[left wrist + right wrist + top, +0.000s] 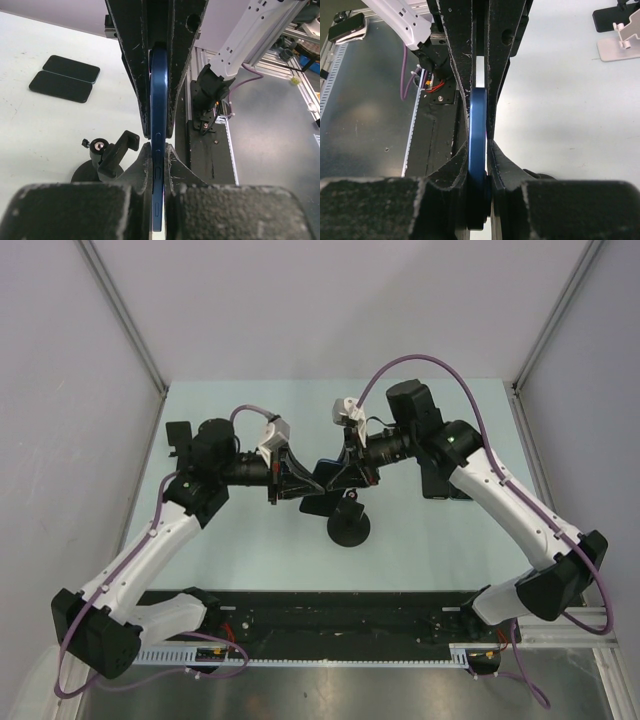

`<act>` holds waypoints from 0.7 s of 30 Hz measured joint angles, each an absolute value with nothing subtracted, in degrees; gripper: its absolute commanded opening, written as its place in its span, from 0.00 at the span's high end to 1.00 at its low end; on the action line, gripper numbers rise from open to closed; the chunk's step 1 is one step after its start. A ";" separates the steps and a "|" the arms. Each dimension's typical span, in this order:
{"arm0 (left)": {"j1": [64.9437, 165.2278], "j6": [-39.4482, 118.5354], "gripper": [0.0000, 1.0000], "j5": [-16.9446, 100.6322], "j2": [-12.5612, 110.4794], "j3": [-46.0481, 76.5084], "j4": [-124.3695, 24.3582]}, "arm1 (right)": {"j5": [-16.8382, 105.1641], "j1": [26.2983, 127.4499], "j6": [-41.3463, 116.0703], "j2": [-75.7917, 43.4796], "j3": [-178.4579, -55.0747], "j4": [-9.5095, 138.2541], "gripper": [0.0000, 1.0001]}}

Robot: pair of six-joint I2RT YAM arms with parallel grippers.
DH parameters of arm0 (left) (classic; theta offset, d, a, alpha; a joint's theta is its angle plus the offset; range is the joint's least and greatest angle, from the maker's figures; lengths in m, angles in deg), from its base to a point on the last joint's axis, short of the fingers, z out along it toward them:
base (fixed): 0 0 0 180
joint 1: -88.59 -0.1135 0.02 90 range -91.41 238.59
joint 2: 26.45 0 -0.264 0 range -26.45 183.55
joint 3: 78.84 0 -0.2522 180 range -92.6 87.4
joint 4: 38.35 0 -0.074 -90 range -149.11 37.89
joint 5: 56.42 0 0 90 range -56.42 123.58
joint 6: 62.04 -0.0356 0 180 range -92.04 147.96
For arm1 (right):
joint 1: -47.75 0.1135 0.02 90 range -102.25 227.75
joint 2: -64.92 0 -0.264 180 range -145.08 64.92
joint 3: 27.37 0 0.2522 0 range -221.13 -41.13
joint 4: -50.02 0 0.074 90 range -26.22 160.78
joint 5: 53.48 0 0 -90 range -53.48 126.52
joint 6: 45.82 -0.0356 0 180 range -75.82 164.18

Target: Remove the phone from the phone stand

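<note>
A blue phone [326, 478] is held on edge in the air between my two grippers, just above and behind the black phone stand [348, 525] with its round base. The phone is off the stand's clamp [116, 150]. My left gripper [293, 480] is shut on one end of the phone; in the left wrist view its jaws [159, 148] press both faces of the blue edge [159, 100]. My right gripper [352, 472] is shut on the other end; the right wrist view [479, 144] shows the blue edge [477, 115] pinched between its jaws.
Two dark phones [65, 77] lie flat on the table, partly under the right arm [440, 485]. Another black stand [180, 435] is at the far left, and a black and a white stand [620, 35] show in the right wrist view. The black rail [330, 615] runs along the near edge.
</note>
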State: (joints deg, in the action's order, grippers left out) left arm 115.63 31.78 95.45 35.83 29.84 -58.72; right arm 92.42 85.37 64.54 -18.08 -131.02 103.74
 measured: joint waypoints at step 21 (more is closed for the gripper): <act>115.72 54.99 0.99 64.30 27.18 35.30 -42.53 | 87.96 79.98 36.08 -7.54 -109.58 65.14 0.25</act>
State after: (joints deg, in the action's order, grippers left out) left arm 115.72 54.99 64.30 27.18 35.30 -42.53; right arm 87.96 79.98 36.08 -7.54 -109.58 65.14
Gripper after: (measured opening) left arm 0.055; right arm 0.756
